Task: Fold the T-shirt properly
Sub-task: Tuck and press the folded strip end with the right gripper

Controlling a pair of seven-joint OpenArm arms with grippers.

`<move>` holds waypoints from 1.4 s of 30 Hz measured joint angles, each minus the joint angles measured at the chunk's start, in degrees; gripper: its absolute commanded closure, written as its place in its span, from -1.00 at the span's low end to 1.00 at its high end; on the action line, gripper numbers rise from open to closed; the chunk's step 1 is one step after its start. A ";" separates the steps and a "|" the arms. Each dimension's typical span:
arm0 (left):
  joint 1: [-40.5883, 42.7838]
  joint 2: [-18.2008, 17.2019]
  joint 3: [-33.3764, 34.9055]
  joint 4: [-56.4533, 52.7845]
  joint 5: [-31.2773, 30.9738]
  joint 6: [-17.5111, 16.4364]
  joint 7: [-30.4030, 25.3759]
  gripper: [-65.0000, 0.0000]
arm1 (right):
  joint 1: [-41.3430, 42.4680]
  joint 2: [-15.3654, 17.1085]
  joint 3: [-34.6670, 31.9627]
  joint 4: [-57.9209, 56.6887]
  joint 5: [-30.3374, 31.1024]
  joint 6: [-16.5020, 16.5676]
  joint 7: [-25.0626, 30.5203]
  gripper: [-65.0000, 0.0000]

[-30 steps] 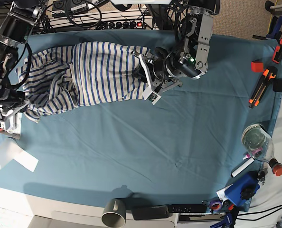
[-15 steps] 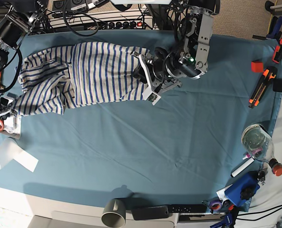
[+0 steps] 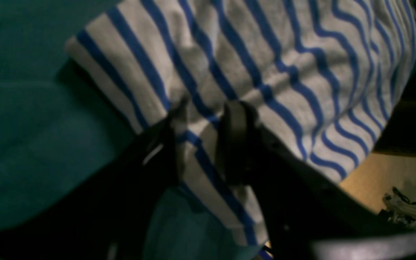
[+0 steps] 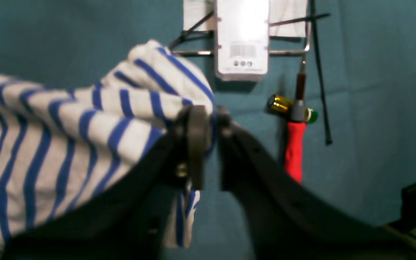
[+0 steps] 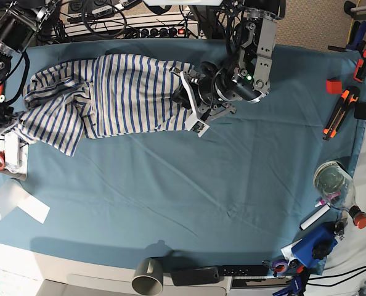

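The T-shirt [image 5: 121, 92], white with blue stripes, lies crumpled along the back left of the teal table cloth [image 5: 201, 197]. My left gripper [image 5: 187, 102] sits at its right end. In the left wrist view this gripper [image 3: 204, 115] is partly open, with a fold of the T-shirt [image 3: 265, 65] between its fingers. My right gripper [image 5: 10, 126] is at the shirt's left end. In the right wrist view its jaws [image 4: 211, 115] stand a little apart, and a bunched edge of the T-shirt [image 4: 85, 119] still lies between the tips.
A white packet [image 4: 242, 36] and a red-handled screwdriver [image 4: 294, 155] lie just beyond the right gripper. A white paper roll [image 5: 10, 203] lies front left, a grey cup [image 5: 147, 276] at the front edge. Orange tools [image 5: 342, 112] and a glass jar [image 5: 334, 179] are at the right.
The right gripper carried the shirt's left end up and outward, spreading it, and its jaws have begun to part. The left gripper has not moved.
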 measured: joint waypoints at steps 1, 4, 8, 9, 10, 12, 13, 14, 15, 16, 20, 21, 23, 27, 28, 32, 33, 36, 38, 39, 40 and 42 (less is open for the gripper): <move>-0.02 -0.02 0.00 0.00 0.00 0.00 0.00 0.49 | -0.37 0.02 0.00 0.00 0.02 0.11 -0.04 0.48; -0.02 0.00 0.00 0.00 0.02 0.00 0.00 0.49 | -0.74 0.00 0.00 0.00 -0.02 0.09 -0.66 0.42; -0.02 -0.02 0.00 0.00 0.02 0.00 0.00 0.49 | -0.72 0.33 0.35 0.00 3.34 0.04 -2.97 0.42; -0.02 0.00 0.00 0.00 0.00 0.00 0.00 0.49 | -0.72 0.81 0.74 0.09 5.79 0.07 -3.52 0.42; 0.00 0.00 0.00 0.00 0.02 0.00 -0.02 0.49 | -0.70 1.29 1.38 0.70 7.93 0.00 -3.32 0.42; -0.02 0.00 0.00 0.00 0.02 0.00 -0.02 0.49 | -0.68 2.23 3.19 3.08 11.69 -0.15 -1.01 0.42; -0.02 -0.02 0.00 0.00 0.02 0.00 -0.04 0.49 | -0.46 2.64 4.00 4.50 13.20 -0.13 0.04 0.42; -0.02 -0.02 0.00 0.00 0.02 0.00 -0.04 0.49 | 0.17 2.82 4.57 5.70 13.99 0.33 0.57 0.42; -0.02 -0.02 0.00 0.00 0.02 0.00 -0.04 0.49 | 1.03 2.86 4.74 6.29 14.58 0.76 1.20 0.42; -0.02 -0.02 0.00 0.00 0.02 0.00 -0.17 0.49 | 1.75 2.84 4.68 6.27 15.56 1.33 2.38 0.42; 0.00 -0.02 0.00 0.00 0.17 0.00 -1.31 0.49 | 3.41 2.82 0.07 3.34 16.50 1.40 5.29 0.42; -0.02 -0.02 0.00 -0.02 0.17 0.00 -1.29 0.49 | 4.07 2.80 -1.73 1.84 16.35 1.40 5.88 0.42; -0.02 0.00 0.00 -0.02 0.17 0.00 -1.29 0.49 | 5.86 2.69 -5.57 -1.09 16.70 1.42 6.10 0.42; -0.02 -0.02 0.00 -0.04 0.20 0.00 -1.29 0.49 | 9.75 2.71 -12.68 -7.10 16.11 1.73 6.58 0.42; -0.02 -0.02 0.00 -0.04 0.17 0.00 -1.29 0.49 | 10.60 2.75 -14.47 -8.59 15.58 2.25 6.47 0.42; 0.00 -0.02 0.00 -0.04 0.17 0.00 -1.29 0.49 | 12.66 2.71 -20.17 -12.52 11.76 2.05 5.49 0.42; -0.02 -0.02 0.00 -0.04 0.17 0.00 -1.29 0.49 | 12.87 2.73 -21.16 -13.16 11.34 1.99 5.38 0.42; -0.02 -0.02 0.00 -0.04 0.20 0.00 -1.29 0.49 | 13.05 2.82 -23.78 -15.13 9.70 1.84 2.58 0.42; -0.02 -0.02 0.00 -0.04 0.17 0.00 -1.29 0.49 | 12.90 2.71 -24.87 -16.37 8.02 1.84 2.36 0.42; -0.02 -0.02 0.00 -0.04 0.17 0.00 -1.29 0.49 | 12.92 2.71 -25.24 -16.83 7.54 1.81 2.23 0.42; -0.02 -0.02 0.00 -0.04 0.20 0.00 -1.29 0.49 | 12.94 2.71 -25.35 -17.18 7.28 1.81 2.23 0.42; -0.02 0.00 0.00 -0.04 0.17 0.00 -1.31 0.49 | 12.94 2.71 -25.35 -17.51 6.25 1.77 2.25 0.44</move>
